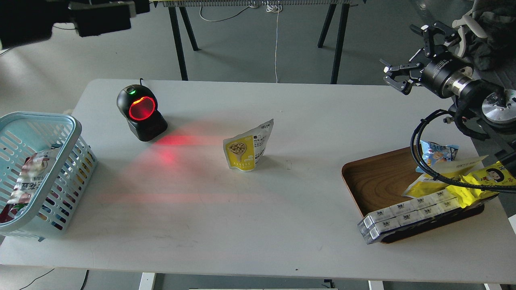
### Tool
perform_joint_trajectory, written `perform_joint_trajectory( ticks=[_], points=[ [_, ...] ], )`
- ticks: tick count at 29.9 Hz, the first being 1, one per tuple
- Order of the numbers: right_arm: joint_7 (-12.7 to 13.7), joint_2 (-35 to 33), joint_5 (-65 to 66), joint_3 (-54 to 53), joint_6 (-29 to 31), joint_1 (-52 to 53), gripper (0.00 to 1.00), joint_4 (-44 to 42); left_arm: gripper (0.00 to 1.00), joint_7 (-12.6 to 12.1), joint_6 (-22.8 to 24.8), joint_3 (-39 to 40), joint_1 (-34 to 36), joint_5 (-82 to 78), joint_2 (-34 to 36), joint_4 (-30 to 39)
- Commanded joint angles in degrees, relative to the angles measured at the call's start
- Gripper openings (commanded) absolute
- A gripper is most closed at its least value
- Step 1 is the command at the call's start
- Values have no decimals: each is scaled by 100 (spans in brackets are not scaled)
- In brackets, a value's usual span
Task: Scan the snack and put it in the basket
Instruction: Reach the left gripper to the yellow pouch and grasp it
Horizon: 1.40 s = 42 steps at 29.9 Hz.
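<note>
The snack (246, 147), a small yellow-and-white pouch with a scoop of tan beans, stands upright in the middle of the white table. The light blue basket (75, 129) sits at the table's left edge and holds a few packets. My right gripper (407, 52) is open and empty, raised above the table's far right corner, well right of the pouch. My left arm shows only as a dark blurred shape (100, 16) at the top left; its fingers cannot be told apart.
A black barcode scanner (141, 112) with a glowing red window stands left of the pouch and throws red light on the table. A brown wooden tray (377, 177) at the right holds a blue-and-white packet (437, 152), yellow wrappers (481, 181) and white boxes (403, 215).
</note>
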State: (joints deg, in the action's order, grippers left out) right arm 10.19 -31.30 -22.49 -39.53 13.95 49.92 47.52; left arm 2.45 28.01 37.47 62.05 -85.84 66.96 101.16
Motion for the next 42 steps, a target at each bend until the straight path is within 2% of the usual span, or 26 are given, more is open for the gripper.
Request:
perform_joint_trajectory(
  ticks=[1,11,15,21,25,32,42],
  points=[
    [-8,45,16,16,-6,-8,94,-32,100,-51,-1,-274,-105,-757,-481,1],
    [-8,168,17,42,-6,-8,94,-32,100,-139,-1,-1206,-132,-2690,-1483,1],
    [-8,177,17,51,-6,1,94,-32,100,-402,-1,-1514,-202,-3306,-1826,1],
    [-26,212,113,77,29,-104,95,-76,100,-842,-1,-1576,-667,-3676,-2362,1],
    [-184,379,140,33,73,-280,95,-111,100,-860,-1,-1567,-1027,-3916,-2609,1],
    [-193,484,148,60,266,-386,96,-120,100,-860,-1,-1497,-1538,-3916,-3039,-17],
    [-202,493,148,60,266,-386,96,-111,100,-860,-1,-1374,-1626,-3916,-3593,-360]
  ],
)
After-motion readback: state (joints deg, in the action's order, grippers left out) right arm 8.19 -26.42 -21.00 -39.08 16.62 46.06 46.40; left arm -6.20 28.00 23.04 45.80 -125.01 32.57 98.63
